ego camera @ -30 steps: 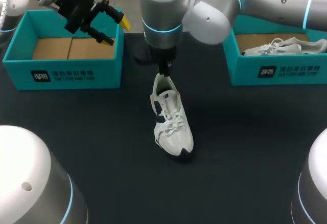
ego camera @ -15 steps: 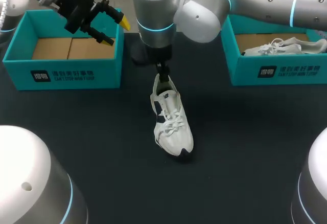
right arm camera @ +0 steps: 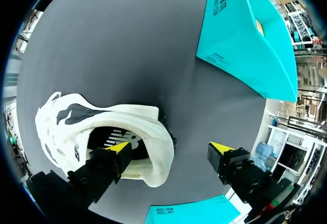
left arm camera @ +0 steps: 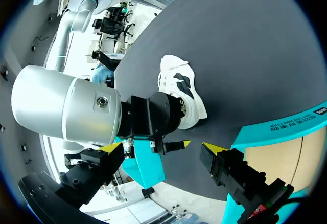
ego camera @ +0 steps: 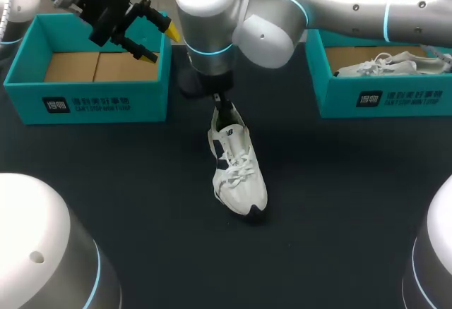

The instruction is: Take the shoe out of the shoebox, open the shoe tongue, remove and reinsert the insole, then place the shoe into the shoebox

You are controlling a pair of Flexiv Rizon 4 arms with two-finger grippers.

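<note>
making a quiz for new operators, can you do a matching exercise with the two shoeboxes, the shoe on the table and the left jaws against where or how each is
1. left shoebox
2. right shoebox
3. shoe on the table
4. left jaws

a. holds another white shoe
b. open, up by the left shoebox's far corner
c. lying between the boxes
d. no shoe inside

Pairs: 1-d, 2-a, 3-c, 4-b

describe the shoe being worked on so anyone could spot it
On the dark table, between the teal left shoebox and right shoebox, a white shoe with dark side marks lies on the bare tabletop. Unlike the other white shoe, which sits inside the right shoebox, it is out in the open, with the right hand at its heel opening.
</note>
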